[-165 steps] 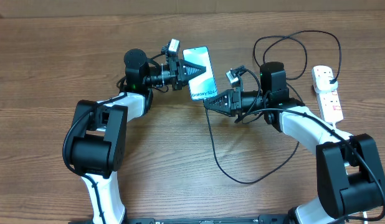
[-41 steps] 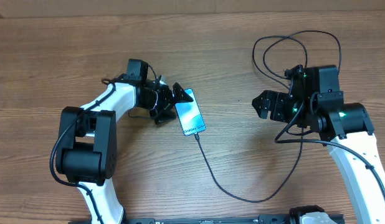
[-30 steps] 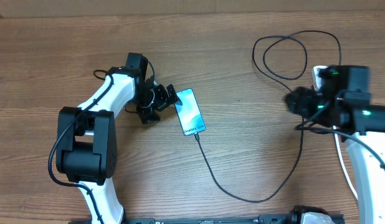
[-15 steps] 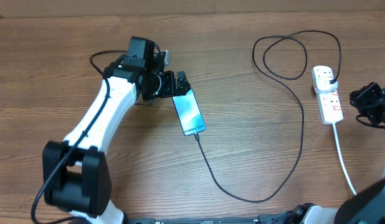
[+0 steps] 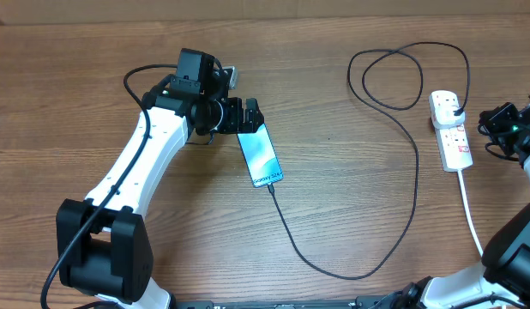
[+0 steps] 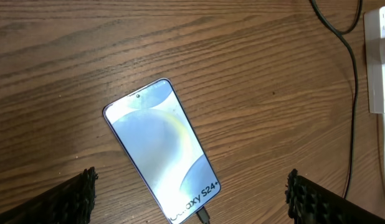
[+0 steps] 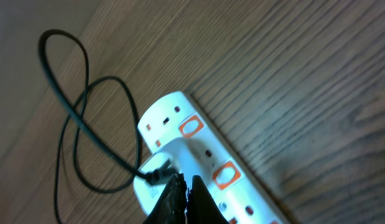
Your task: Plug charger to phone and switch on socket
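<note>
The phone (image 5: 261, 154) lies flat on the wood table, screen up, also seen in the left wrist view (image 6: 161, 149). The charger (image 5: 417, 172), a thin black cable, has its tip (image 6: 204, 216) in the phone's lower edge and loops round to the socket (image 5: 451, 129). My left gripper (image 5: 245, 115) hangs open over the phone's upper end, its fingers (image 6: 77, 196) wide on either side and touching nothing. My right gripper (image 7: 184, 188) is shut and empty, its tips well above the table, to the right of the socket (image 7: 211, 155). They do not touch it.
The socket's thick white cord (image 5: 471, 215) runs toward the front edge on the right. The black cable makes a coil (image 5: 394, 77) at the back and a wide loop (image 5: 334, 270) near the front. Orange-red switches (image 7: 191, 126) line the strip.
My right gripper has swung right, ending to the right of the socket near the table's right edge. The left arm now hangs above the phone's top end. The phone has come down onto the table.
</note>
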Motion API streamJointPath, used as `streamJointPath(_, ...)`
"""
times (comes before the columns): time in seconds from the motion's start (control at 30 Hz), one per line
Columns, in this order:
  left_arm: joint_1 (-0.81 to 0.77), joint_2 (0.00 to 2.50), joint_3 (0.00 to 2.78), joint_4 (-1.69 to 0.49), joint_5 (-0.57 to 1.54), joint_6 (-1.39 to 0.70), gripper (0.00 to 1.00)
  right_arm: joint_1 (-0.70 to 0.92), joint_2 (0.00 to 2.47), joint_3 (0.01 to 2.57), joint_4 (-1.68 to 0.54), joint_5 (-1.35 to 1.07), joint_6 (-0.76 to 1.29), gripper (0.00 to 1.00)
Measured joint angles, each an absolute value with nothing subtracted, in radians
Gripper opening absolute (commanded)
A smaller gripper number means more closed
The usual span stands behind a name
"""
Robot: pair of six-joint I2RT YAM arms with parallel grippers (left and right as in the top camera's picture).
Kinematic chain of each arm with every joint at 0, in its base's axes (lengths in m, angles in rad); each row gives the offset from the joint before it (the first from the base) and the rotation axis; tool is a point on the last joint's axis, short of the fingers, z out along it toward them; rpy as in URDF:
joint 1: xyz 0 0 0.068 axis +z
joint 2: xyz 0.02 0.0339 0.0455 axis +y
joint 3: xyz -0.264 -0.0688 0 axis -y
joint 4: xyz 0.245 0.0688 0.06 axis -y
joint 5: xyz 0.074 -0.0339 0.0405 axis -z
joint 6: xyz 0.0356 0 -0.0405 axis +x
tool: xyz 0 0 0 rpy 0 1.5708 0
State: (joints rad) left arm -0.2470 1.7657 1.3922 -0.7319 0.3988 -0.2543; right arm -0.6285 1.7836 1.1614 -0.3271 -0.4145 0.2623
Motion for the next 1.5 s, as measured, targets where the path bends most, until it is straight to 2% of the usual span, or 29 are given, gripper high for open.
streamJointPath(0.37, -0.247, 1.766, 1.392, -0.732, 0.398, -0.255, 1.0, -0.628, 1.82, 1.161, -0.275, -0.374, 0.261, 0.04)
streamJointPath(1.5, -0.247, 1.766, 1.392, -0.725, 0.398, -0.255, 1.0, -0.565, 1.94, 1.163, -0.306, -0.324, 0.212, 0.04)
